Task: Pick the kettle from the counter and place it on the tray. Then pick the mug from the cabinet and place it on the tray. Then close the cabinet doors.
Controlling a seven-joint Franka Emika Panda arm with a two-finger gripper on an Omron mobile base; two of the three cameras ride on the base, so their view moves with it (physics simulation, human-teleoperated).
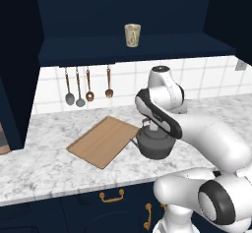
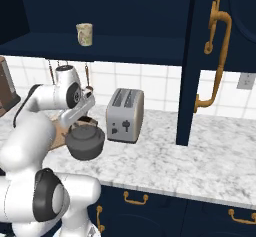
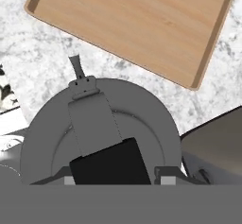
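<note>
My gripper [image 1: 147,125] is shut on the arched black handle of the dark grey kettle [image 1: 155,144], which sits low over the marbled counter [image 1: 44,163], just right of the tray. In the hand view the kettle [image 3: 101,133] lies right below the gripper [image 3: 116,178], its spout toward the wooden tray [image 3: 132,27]. The tray [image 1: 102,141] is bare. The beige mug [image 1: 132,35] stands on the shelf of the open navy cabinet [image 1: 123,52], above and behind the arm. From the right base view, the kettle [image 2: 86,142] hangs under the hand beside the toaster.
A silver toaster [image 2: 125,115] stands close to the kettle's right. An open cabinet door [image 2: 220,56] with a brass handle juts out at the right, and another door [image 1: 17,79] at the left. Several utensils [image 1: 78,87] hang on the tiled wall.
</note>
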